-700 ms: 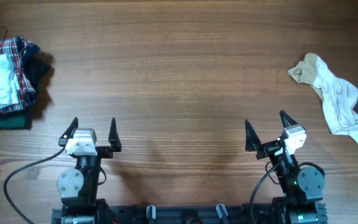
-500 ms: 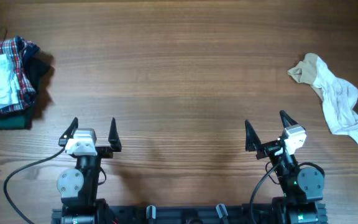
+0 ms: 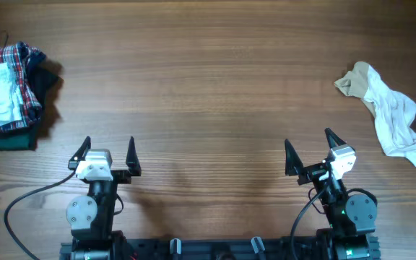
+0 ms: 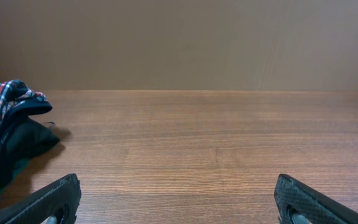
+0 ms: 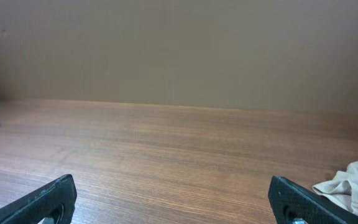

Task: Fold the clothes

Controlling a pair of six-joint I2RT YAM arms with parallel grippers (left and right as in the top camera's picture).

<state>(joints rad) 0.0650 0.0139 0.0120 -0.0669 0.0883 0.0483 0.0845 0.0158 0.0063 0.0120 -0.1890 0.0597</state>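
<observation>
Both sets of fingers gape wide and empty on left gripper (image 3: 107, 142) and right gripper (image 3: 308, 141), the clothes (image 3: 388, 115) crumpled well ahead-right of the right fingers, likely light, limp, best pinched at a hem

- No readable text, label, brand, number or sign anywhere in the overhead view.
- None legible in either wrist view.
</observation>
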